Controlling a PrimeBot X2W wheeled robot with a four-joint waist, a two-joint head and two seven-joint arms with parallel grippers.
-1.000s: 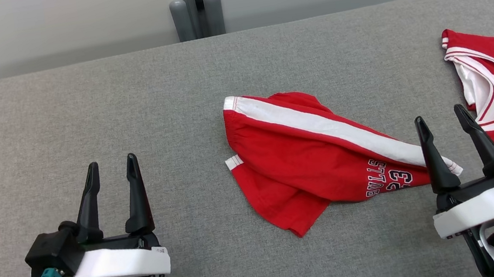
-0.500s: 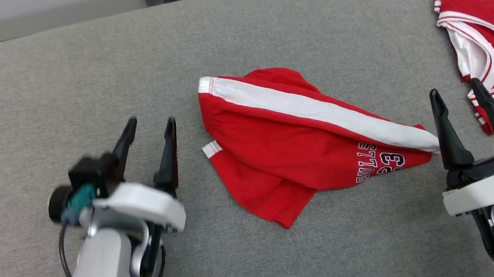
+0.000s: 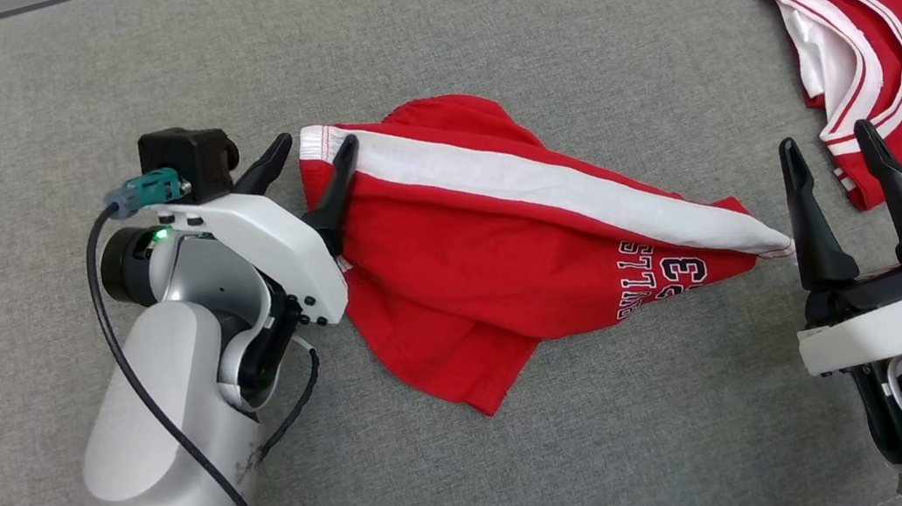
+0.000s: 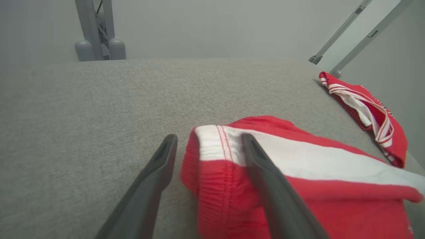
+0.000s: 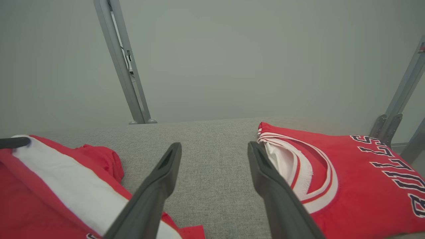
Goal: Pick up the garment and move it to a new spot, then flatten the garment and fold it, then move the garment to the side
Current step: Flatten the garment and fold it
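The garment (image 3: 504, 254), red shorts with a white side stripe and dark lettering, lies crumpled in the middle of the grey padded table (image 3: 471, 21). My left gripper (image 3: 317, 141) is open at the shorts' left end, its fingers standing either side of the white-striped waistband corner (image 4: 212, 146); one finger lies over the cloth. My right gripper (image 3: 826, 136) is open at the lower right, just right of the shorts' pointed hem end and apart from it. In the right wrist view the shorts (image 5: 49, 172) lie left of the right gripper (image 5: 214, 144).
A second red garment, a jersey (image 3: 899, 49) with white-trimmed neckline, lies flat at the table's far right, just beyond my right gripper. The jersey (image 5: 348, 179) sits close to the right finger. Grey metal posts (image 4: 96, 33) stand behind the table's far edge.
The head camera has tilted down and forward. My left arm has reached forward and right from the near left until its open fingers straddle the shorts' waistband corner. The right gripper has barely moved.
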